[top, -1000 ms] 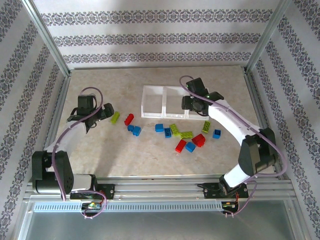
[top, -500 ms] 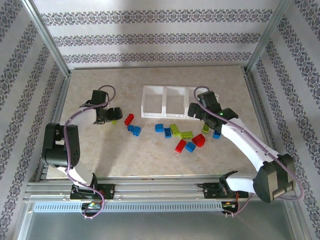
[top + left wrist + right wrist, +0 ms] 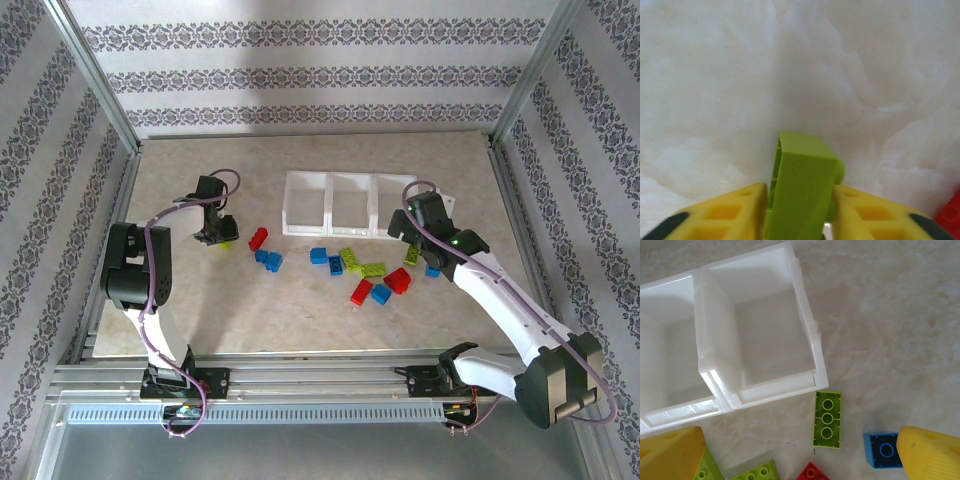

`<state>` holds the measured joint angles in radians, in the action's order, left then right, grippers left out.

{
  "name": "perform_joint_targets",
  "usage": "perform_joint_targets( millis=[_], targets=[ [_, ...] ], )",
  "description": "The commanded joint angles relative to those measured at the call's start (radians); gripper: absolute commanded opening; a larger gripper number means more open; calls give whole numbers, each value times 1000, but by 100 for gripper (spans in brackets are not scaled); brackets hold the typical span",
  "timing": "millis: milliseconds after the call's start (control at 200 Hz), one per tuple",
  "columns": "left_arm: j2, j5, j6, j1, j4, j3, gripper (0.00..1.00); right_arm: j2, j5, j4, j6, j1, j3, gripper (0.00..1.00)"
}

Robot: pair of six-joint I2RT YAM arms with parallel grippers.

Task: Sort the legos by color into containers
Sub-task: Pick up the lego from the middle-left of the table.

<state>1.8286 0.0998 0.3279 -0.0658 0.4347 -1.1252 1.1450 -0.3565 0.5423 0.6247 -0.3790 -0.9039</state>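
My left gripper [image 3: 217, 234] is down on the table at the left, shut on a lime green lego [image 3: 801, 185] that stands on edge between its yellow fingers [image 3: 735, 212]. A red lego [image 3: 258, 238] and two blue ones [image 3: 268, 260] lie just to its right. The containers, a white three-compartment tray [image 3: 349, 232], sit at centre back; both compartments in the right wrist view look empty. My right gripper [image 3: 414, 234] hovers open off the tray's near right corner [image 3: 817, 377], above an upside-down lime lego [image 3: 828, 419] and a blue lego [image 3: 882, 450].
More legos are scattered in front of the tray: blue [image 3: 319, 255], lime [image 3: 351, 258], lime [image 3: 373, 269], red [image 3: 361, 291], blue [image 3: 381, 293], red [image 3: 397, 280]. Aluminium frame posts and patterned walls enclose the table. Bare tabletop lies near and far left.
My left gripper reached to the lime lego and shut on it. My right gripper opened and drew back from above the tray to the legos at its near right corner.
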Motion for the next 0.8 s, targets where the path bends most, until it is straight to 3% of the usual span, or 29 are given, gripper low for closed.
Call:
perform_joint_targets(
  millis=[0,145,470,635,795],
  targets=[
    [6,-28,9,-5,47,-24,27,-16,-48,8,26,16,19,98],
    [-32,-16,14,-4,27,-1,17,-11,-67,32,57,34,22,98],
    [-206,26,47,-41,38,7,16,-18,-37,60,100,114,46,98],
    [-249,-6,79,-173,47,-55,16,-25,-35,68,137,139,71,98],
    [-199,-40,100,-327,22,-164,16,-43,-21,59,161,158,100,98]
  ],
)
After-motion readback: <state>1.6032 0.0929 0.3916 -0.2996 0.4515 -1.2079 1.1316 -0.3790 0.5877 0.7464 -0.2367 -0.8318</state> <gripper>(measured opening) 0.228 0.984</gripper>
